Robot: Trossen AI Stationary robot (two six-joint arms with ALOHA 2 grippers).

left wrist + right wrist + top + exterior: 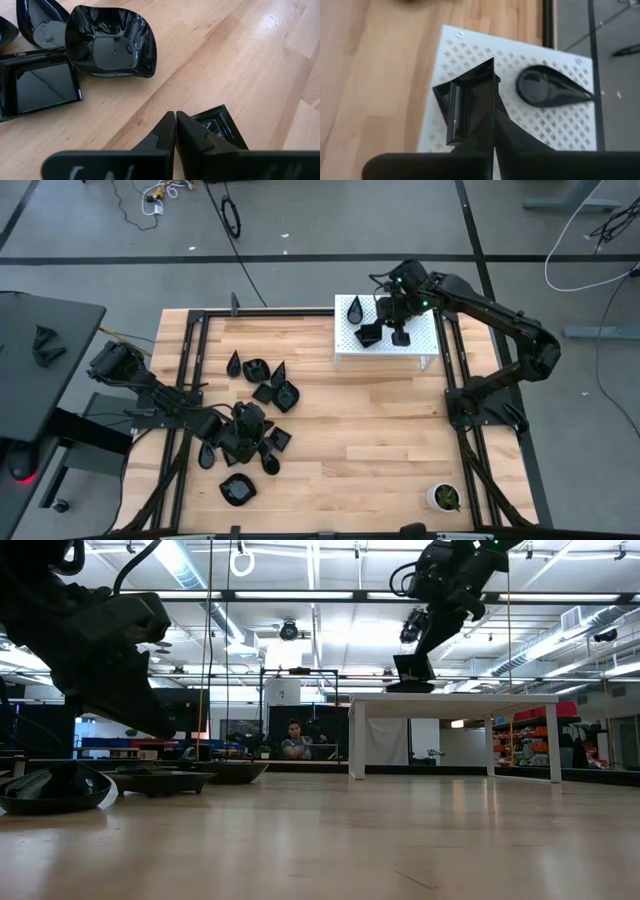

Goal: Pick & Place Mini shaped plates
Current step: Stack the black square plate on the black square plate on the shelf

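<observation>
Right tool (494,131) clenched on square plate (465,107) rim above white stand (555,125); left tool (175,131) clenched, empty.

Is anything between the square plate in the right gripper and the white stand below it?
Yes, another square plate: the right gripper holds the square plate over it; the teardrop plate lies beside.

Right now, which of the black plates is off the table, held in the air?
The square plate pinched by the right gripper above the white stand; the others lie flat.
</observation>
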